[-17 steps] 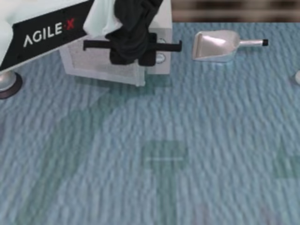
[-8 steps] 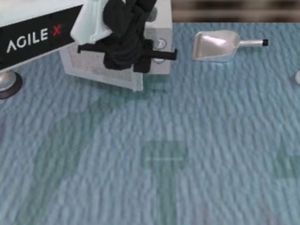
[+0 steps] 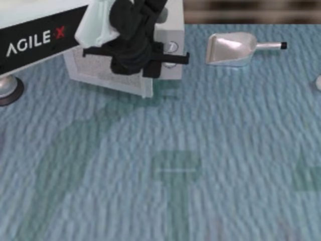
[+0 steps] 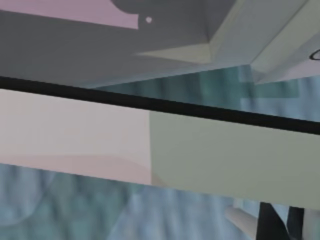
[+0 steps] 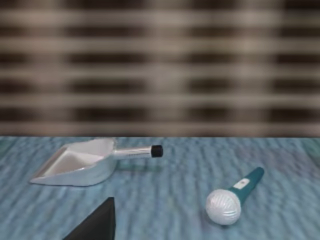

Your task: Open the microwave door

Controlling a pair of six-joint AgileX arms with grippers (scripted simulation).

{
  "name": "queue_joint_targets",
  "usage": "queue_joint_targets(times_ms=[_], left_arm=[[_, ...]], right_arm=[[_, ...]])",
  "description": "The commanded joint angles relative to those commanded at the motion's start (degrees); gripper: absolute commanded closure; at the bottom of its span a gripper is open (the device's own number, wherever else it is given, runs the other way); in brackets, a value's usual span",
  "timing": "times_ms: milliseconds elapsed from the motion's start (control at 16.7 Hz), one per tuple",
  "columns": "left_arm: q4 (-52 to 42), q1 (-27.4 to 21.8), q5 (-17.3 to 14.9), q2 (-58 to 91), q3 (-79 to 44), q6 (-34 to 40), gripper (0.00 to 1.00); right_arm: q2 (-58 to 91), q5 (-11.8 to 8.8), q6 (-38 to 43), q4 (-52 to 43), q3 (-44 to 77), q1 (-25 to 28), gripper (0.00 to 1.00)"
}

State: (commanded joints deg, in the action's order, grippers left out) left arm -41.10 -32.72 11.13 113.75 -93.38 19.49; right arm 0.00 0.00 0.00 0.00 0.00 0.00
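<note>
A blue-green rippled table [image 3: 200,165] fills the top view, with a striped dark wall along the upper edge. The left gripper [image 3: 134,56] is positioned in the upper left of the frame, directly over the front of the microwave [image 3: 173,20]; whether its fingers are spread or pressed together cannot be told, since the black wrist body covers them. The microwave door [image 3: 108,79] is seen just below the gripper, swung slightly outward so that its right edge stands clear of the knob panel. Two round silver knobs [image 3: 172,46] are visible just right of the gripper. In the left wrist view, pale panels and a black strip are shown at close range. A silver scoop [image 3: 230,48] lies well apart to the right. In the right wrist view, a teal-handled microphone [image 5: 231,197] lies near the scoop. The right arm is not seen in the top view.
</note>
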Motion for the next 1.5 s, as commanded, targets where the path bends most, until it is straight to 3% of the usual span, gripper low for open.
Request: queue_joint_targets(times_ms=[840,1500], left_arm=[[0.0,0.0,0.0,0.0,0.0,0.0,1.0],[3.1,1.2,-3.6,-5.0,7.1,-6.6,1.0]], right_arm=[[0.0,0.0,0.0,0.0,0.0,0.0,0.0],[0.0,0.0,0.0,0.0,0.0,0.0,0.0]])
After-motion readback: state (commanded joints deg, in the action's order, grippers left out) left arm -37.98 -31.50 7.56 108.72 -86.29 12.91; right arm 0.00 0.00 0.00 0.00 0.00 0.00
